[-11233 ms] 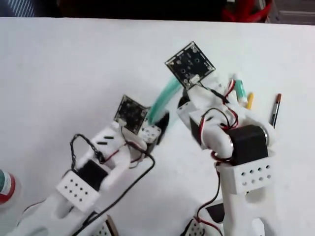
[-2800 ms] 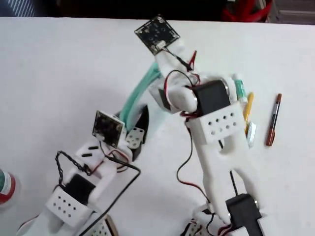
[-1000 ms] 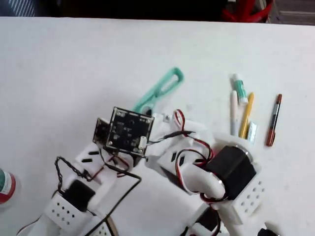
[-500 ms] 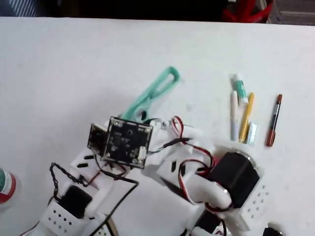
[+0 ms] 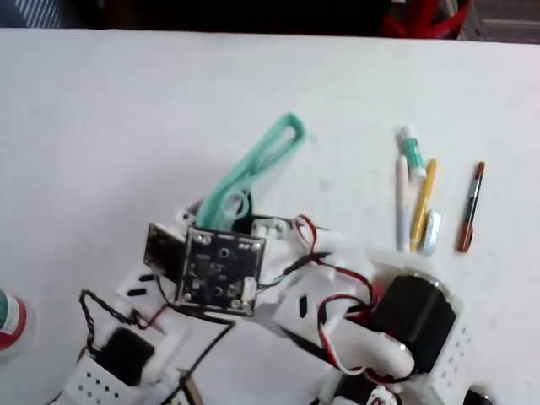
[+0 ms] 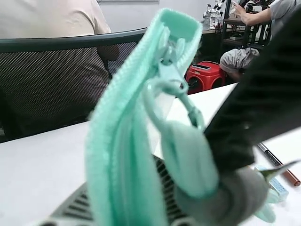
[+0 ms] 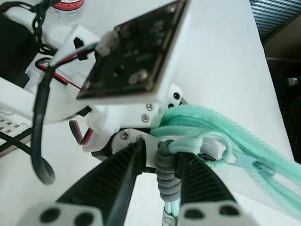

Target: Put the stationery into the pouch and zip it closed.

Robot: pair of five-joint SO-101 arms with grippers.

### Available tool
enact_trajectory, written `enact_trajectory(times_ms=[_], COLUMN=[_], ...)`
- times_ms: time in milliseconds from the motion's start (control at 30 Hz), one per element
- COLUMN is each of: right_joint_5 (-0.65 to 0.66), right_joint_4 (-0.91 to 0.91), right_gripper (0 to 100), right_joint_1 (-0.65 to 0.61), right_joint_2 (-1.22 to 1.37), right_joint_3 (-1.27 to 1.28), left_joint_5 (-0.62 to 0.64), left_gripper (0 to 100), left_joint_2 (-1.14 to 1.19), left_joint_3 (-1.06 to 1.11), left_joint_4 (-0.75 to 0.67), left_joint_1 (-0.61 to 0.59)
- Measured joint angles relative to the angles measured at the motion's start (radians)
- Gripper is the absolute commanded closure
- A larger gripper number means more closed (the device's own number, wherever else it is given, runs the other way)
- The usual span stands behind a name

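High view is showing the pouch (image 5: 257, 164) slanting away from both arms toward the far edge, with bare surface (image 5: 101, 126) lying open to its left and beyond its tip. Left fingers (image 7: 136, 120) are clamping its near end. Right fingers (image 7: 117, 179) are pinching the pull (image 6: 186, 155). Pens (image 5: 422, 202) and glue (image 5: 411, 150) are lying well apart on the right. A bottle (image 5: 10, 321) is sitting at the near-left edge.

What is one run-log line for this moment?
pouch: held by left tool | zipper pull: pinched in right tool | stationery: on table, not in pouch
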Motion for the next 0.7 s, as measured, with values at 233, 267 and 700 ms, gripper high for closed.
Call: enact_trajectory(times_ms=[233,267,700], right_joint_5=[0.000,0.000,0.000], right_joint_4=[0.000,0.000,0.002], right_gripper=[97.9,97.9,68.9], right_joint_1=[0.000,0.000,-0.006], right_joint_2=[-0.003,-0.009,-0.054], right_joint_3=[0.008,0.008,0.005], left_joint_5=[0.000,0.000,0.000], left_gripper=[98,98,98], left_joint_2=[0.000,0.000,-0.002], left_joint_3=[0.002,0.002,-0.002], left_joint_4=[0.002,0.002,-0.002], left_joint_1=[0.000,0.000,-0.003])
